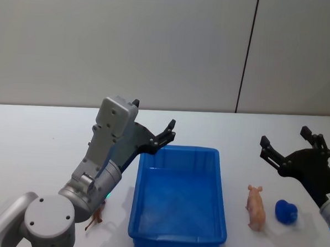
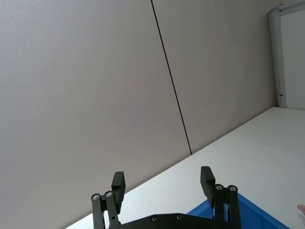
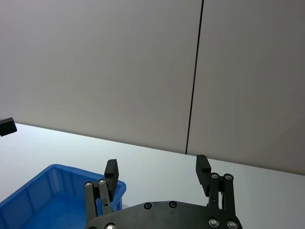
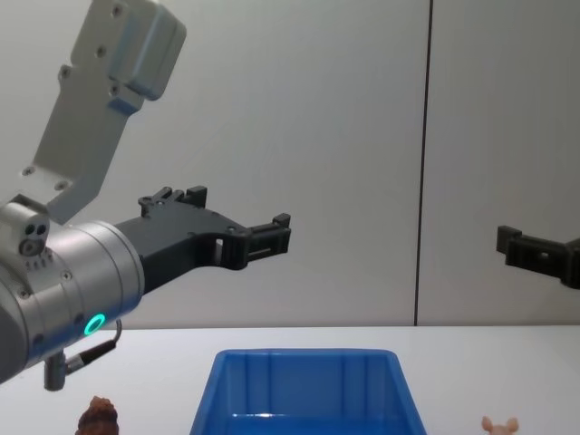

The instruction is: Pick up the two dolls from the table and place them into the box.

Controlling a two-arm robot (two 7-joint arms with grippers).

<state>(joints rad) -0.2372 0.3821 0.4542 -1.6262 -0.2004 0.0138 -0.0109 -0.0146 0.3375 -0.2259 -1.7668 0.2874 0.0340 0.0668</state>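
The left gripper (image 2: 162, 177) hangs above the far left corner of the box (image 1: 141, 200), its 2 fingers spread wide with nothing between them; the reddish-brown doll (image 1: 95, 218) stands on the table (image 1: 42, 139) below and behind it, back toward the robot, just beside the box's left wall. The right gripper (image 3: 157, 165) hovers off the box's right side, equally wide open and empty; the pale pink doll (image 1: 255, 207) lies below it, nearer the robot, between the box and a small blue object (image 1: 286, 212).
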